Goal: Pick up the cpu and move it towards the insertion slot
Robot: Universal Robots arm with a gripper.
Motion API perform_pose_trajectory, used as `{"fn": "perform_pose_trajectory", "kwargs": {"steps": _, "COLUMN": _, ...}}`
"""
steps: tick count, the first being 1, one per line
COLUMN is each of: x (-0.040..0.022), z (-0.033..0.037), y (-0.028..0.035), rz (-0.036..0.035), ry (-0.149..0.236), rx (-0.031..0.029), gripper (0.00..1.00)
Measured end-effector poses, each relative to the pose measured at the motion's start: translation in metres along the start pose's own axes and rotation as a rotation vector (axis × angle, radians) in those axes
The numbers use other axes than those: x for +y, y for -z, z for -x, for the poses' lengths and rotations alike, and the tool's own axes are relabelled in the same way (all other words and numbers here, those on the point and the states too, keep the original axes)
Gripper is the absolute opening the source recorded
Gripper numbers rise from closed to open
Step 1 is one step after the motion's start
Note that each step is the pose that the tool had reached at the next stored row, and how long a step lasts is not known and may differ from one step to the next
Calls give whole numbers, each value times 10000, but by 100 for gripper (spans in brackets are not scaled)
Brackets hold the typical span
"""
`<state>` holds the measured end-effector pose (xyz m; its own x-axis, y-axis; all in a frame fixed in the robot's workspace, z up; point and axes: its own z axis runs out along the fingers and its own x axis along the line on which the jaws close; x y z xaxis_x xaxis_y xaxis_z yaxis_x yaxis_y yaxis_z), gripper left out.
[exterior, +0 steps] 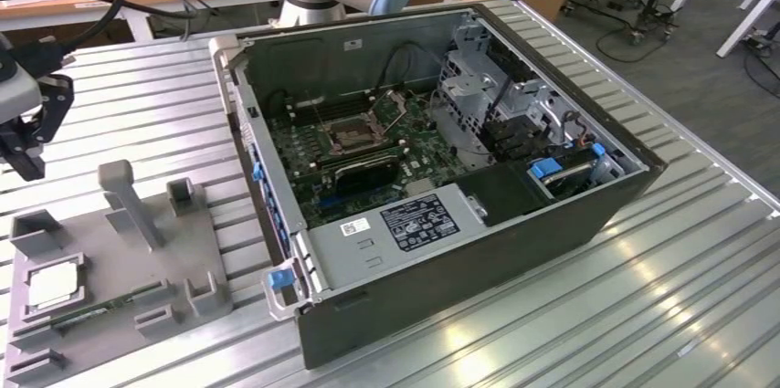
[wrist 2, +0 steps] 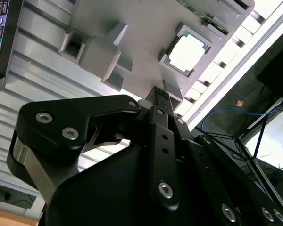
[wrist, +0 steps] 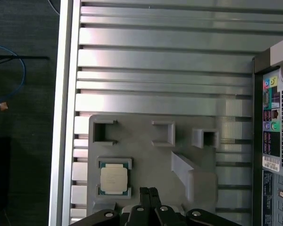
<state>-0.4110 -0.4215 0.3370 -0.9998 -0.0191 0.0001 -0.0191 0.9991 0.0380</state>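
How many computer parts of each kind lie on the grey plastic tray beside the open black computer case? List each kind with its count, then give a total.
Flat square silvery-beige cpu: 1
Long narrow green memory stick: 1
Total: 2

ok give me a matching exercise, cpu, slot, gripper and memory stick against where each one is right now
Things
1. cpu
2. slot
3. gripper
4. memory stick

Places
A. inside the open case
B. in the air over the grey tray, shut and empty
C. flat in a square recess of the tray
D. lying along the tray's edge, next to the cpu's recess

Pairs: 1-C, 2-A, 3-B, 4-D
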Motion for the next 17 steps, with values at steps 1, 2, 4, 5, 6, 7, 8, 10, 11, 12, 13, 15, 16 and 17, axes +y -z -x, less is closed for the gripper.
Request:
{"fn": "perform_pose_trajectory", "kwargs": {"steps": 1, "x": -5, "z": 0, "y": 0, "rz": 0, "ry": 0, "rx": 0, "gripper": 11}}
{"fn": "perform_pose_trajectory", "kwargs": {"steps": 2, "x": -8, "z": -1, "y": 0, "rz": 0, "ry": 0, "rx": 0, "gripper": 11}}
{"fn": "perform_pose_trajectory", "kwargs": {"steps": 4, "x": -13, "z": -1, "y": -1, "rz": 0, "ry": -1, "rx": 0, "gripper": 11}}
{"fn": "perform_pose_trajectory", "kwargs": {"steps": 5, "x": -15, "z": -1, "y": -2, "rz": 1, "ry": 0, "rx": -1, "gripper": 11}}
{"fn": "perform_pose_trajectory", "kwargs": {"steps": 6, "x": -16, "z": -1, "y": -2, "rz": 0, "ry": 0, "rx": 0, "gripper": 11}}
{"fn": "perform_pose_trajectory", "kwargs": {"steps": 7, "x": -16, "z": -1, "y": -2, "rz": 0, "ry": 0, "rx": 0, "gripper": 11}}
{"fn": "perform_pose_trajectory", "kwargs": {"steps": 8, "x": -16, "z": -2, "y": -3, "rz": 0, "ry": 0, "rx": 1, "gripper": 11}}
{"fn": "perform_pose_trajectory", "kwargs": {"steps": 10, "x": -17, "z": -3, "y": -5, "rz": 1, "ry": 1, "rx": -2, "gripper": 11}}
{"fn": "perform_pose_trajectory", "kwargs": {"steps": 11, "x": -17, "z": -5, "y": -5, "rz": 1, "ry": 1, "rx": -1, "gripper": 11}}
{"fn": "perform_pose_trajectory", "kwargs": {"steps": 12, "x": -17, "z": -9, "y": -6, "rz": 0, "ry": 0, "rx": 0, "gripper": 11}}
{"fn": "perform_pose_trajectory", "kwargs": {"steps": 13, "x": -17, "z": -14, "y": -6, "rz": 0, "ry": 0, "rx": 0, "gripper": 11}}
{"fn": "perform_pose_trajectory", "kwargs": {"steps": 15, "x": -16, "z": -23, "y": -9, "rz": 0, "ry": 0, "rx": 0, "gripper": 11}}
{"fn": "perform_pose_trajectory", "kwargs": {"steps": 16, "x": -16, "z": -29, "y": -11, "rz": 0, "ry": -1, "rx": 0, "gripper": 11}}
{"fn": "perform_pose_trajectory", "kwargs": {"steps": 17, "x": -16, "z": -35, "y": -13, "rz": 0, "ry": 0, "rx": 0, "gripper": 11}}
